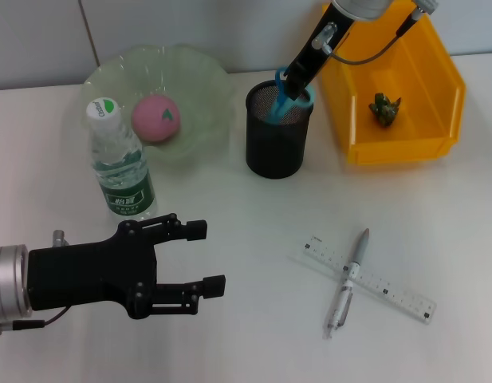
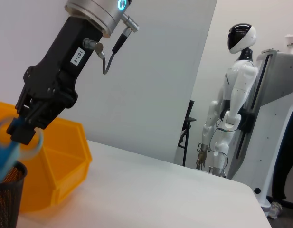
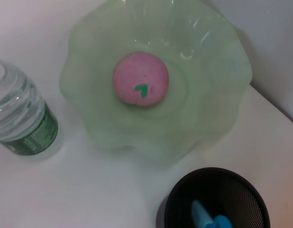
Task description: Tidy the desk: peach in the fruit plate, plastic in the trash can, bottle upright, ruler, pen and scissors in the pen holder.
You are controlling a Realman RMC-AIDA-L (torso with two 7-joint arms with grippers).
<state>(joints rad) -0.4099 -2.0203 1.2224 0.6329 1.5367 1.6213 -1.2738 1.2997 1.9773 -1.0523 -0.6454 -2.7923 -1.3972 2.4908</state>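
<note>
Right pincer: our right pincer (image 1: 292, 84) sits at the mouth of the pen holder (image 1: 279, 140), over the blue handles of the scissors (image 1: 287, 97); we cannot tell whether it grips them or has let go.
Scissors: blades down inside the mesh cup, handles poking above the rim and leaning toward the trash can side.
Step in hand: we judge this to be the placing of the scissors, at or near the point of release.
Left pincer: our left pincer (image 1: 199, 259) hovers low over the near left of the desk (image 1: 253, 319), jaws apart and holding nothing.
Done, as things lie: peach (image 1: 155, 117) in the green fruit plate (image 1: 204, 84); bottle (image 1: 120, 163) upright just in front of the plate; a crumpled green scrap, likely the plastic (image 1: 384, 108), inside the yellow trash can (image 1: 437, 88).
Left to do: pen (image 1: 348, 283) and ruler (image 1: 369, 278) lie crossed on the desk, well apart from the holder, the pen on top.
Next move: we would make sure the scissors are free, lift clear, then take the pen first, since it rests over the ruler.
</note>
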